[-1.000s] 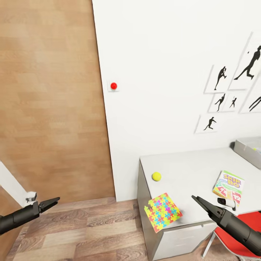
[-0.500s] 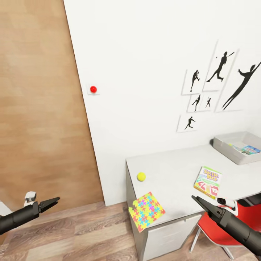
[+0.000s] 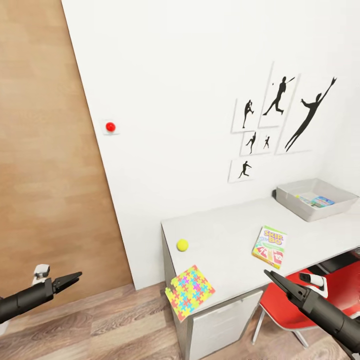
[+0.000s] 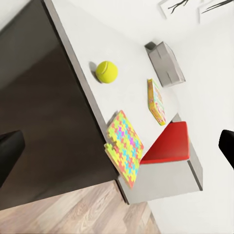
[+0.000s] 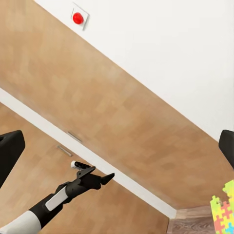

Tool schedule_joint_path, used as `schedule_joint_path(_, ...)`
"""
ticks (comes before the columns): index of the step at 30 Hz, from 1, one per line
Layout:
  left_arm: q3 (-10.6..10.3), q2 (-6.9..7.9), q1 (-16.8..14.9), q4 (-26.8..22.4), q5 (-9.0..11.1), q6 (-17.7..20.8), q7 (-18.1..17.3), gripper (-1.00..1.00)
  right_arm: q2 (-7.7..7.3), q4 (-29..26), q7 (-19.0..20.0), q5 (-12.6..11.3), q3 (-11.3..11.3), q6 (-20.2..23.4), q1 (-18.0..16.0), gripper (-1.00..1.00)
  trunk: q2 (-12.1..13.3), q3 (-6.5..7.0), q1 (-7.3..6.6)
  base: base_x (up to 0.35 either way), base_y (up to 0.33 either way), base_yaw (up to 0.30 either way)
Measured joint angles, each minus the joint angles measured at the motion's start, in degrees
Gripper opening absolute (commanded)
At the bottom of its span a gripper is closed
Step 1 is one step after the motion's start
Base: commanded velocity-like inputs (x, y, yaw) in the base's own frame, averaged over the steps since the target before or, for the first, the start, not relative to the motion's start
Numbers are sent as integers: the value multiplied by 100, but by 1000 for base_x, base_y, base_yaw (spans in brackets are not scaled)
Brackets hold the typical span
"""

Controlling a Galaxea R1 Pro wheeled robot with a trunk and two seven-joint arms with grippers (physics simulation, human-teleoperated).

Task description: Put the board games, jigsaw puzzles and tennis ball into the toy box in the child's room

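Camera pans right since a second ago, so we now see more of the table (image 3: 230, 235) and the whole toy box (image 3: 314, 199) at its far end; the toys themselves sit where they were. Our left gripper (image 3: 70, 280) and right gripper (image 3: 274, 276) hang low, fingers open in the wrist views, holding nothing. On the table: tennis ball (image 3: 182, 244) near the left edge, one jigsaw puzzle (image 3: 189, 292) overhanging the front corner, Skip-Bo board game (image 3: 270, 246) mid-table. We judge this as the approach step. Next we need to close in and reach for the nearest toy.
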Motion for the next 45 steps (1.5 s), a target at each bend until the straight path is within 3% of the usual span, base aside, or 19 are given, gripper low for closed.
schedule_joint_path(21, 1, -2, -1, 0, 3, 0, 9, 100, 0, -2, -8, 5, 2, -9, 0, 100, 0, 7, 0, 0, -55, -14)
schedule_joint_path(41, -2, -16, -3, -2, 1, 60, 16, 100, 8, 0, -19, 12, 9, -15, 0, 100, 0, 126, 0, 0, -133, -191)
schedule_joint_path(45, -6, -21, -3, 3, -31, 246, 26, 100, 9, 0, -20, 17, 9, -18, 0, 100, 0, 144, 0, 0, -22, -121)
